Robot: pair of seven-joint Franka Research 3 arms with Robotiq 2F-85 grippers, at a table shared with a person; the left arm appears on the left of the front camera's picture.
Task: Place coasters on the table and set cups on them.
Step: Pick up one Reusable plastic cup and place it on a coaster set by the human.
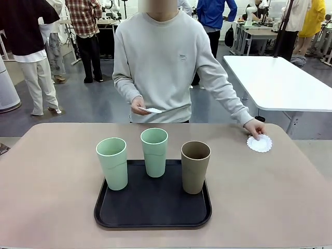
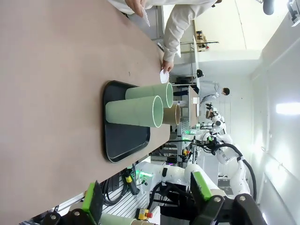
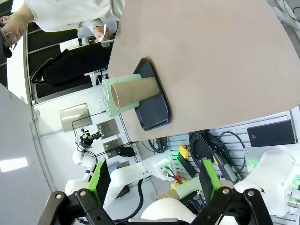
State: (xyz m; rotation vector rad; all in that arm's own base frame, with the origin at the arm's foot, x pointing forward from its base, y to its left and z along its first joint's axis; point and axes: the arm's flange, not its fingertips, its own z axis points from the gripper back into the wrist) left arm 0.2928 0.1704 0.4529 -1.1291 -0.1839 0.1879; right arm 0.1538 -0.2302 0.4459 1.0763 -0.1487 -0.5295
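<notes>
Standing on tray (image 1: 155, 212), cups (image 1: 154, 152), well beyond jaws (both spread)

- Bench (image 1: 46, 197): smooth, matt beige-pink top.
- Tray (image 1: 155, 210): black plastic, smooth, faint sheen.
- Green cups (image 1: 112, 166) and brown cup (image 1: 195, 168): matt, smooth walls.
- Coaster (image 1: 259, 143) by the bench's far right corner: thin white lacy paper.
- Sweater (image 1: 161, 67): soft grey cloth.

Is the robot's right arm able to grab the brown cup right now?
Probably yes. The brown cup stands upright at the right end of the tray, the side that arm comes from, with bare table beside it. The person's hand is farther off, at a coaster. The right gripper is open.
</notes>
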